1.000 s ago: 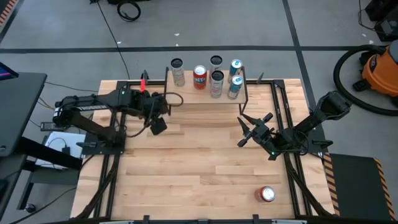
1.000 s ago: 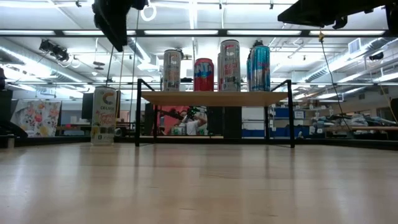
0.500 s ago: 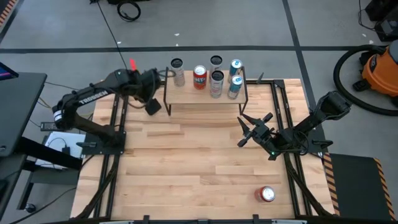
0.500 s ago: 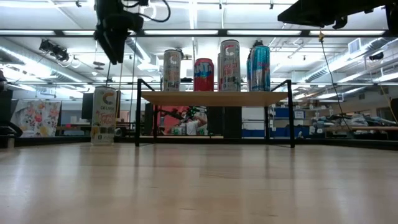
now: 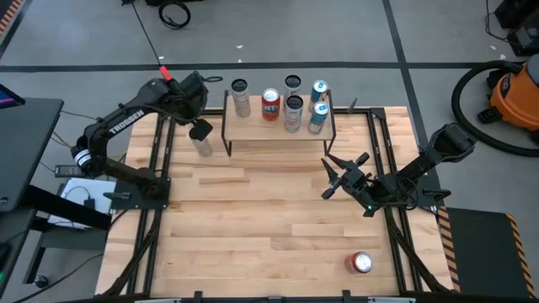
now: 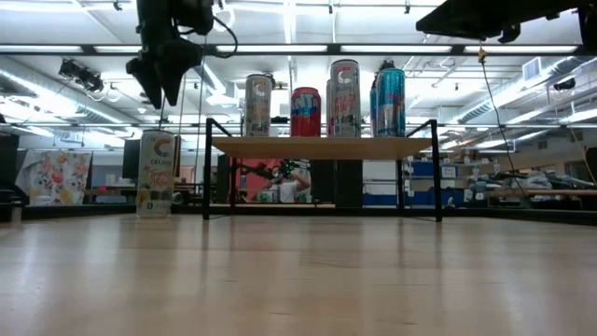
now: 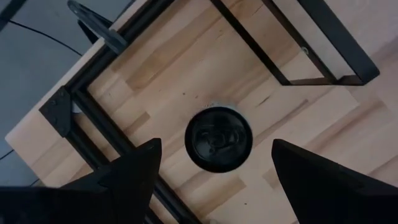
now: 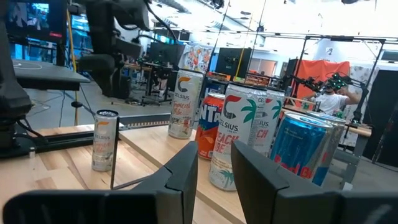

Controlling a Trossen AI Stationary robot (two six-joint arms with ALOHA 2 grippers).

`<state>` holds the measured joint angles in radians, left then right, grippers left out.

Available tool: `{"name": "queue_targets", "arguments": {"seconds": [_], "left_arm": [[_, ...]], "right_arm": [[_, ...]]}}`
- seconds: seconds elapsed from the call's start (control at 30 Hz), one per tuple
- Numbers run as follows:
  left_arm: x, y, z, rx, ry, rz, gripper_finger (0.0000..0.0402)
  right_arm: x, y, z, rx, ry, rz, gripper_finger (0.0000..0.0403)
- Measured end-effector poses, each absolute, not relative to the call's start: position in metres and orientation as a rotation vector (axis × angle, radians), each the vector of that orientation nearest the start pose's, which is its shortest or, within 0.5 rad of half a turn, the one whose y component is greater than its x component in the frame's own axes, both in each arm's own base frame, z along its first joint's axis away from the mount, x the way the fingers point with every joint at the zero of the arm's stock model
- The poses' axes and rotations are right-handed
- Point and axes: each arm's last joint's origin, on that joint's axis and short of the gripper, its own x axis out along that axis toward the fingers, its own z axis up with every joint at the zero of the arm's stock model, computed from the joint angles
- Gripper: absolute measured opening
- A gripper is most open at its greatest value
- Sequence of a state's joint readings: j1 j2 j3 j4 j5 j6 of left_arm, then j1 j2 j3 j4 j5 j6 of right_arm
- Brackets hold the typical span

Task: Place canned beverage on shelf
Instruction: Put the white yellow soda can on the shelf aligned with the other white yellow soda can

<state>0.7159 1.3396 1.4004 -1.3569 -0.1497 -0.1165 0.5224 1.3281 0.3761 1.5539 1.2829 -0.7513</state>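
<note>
The left tool [image 5: 200, 130] has swung from mid-desk toward the desk's far left corner, now hanging directly above the standing can [image 5: 202, 144] beside the shelf [image 5: 278, 126].

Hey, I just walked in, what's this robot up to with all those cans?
It is stocking the shelf, which already carries six upright cans. The left gripper hangs open straight above a white can standing on the table just left of the shelf, not touching it. The right gripper waits over the table's right side, holding nothing. One more can, a red-topped can, stands upright near the front right corner.
</note>
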Motion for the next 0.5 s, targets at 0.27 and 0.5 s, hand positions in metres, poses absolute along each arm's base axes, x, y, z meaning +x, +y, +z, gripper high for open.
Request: {"name": "queue_targets", "arguments": {"seconds": [0.27,0.5], "left_arm": [[0.179,0.16,0.328,-0.479,1.321,0.787,0.0316],[0.184,0.164,0.321,-0.523,1.349,0.749,0.0316]], "right_arm": [[0.196,0.081,0.238,-0.232,-0.099,-0.798,0.0106],[0.197,0.081,0.238,-0.232,-0.099,-0.799,0.0106]]}}
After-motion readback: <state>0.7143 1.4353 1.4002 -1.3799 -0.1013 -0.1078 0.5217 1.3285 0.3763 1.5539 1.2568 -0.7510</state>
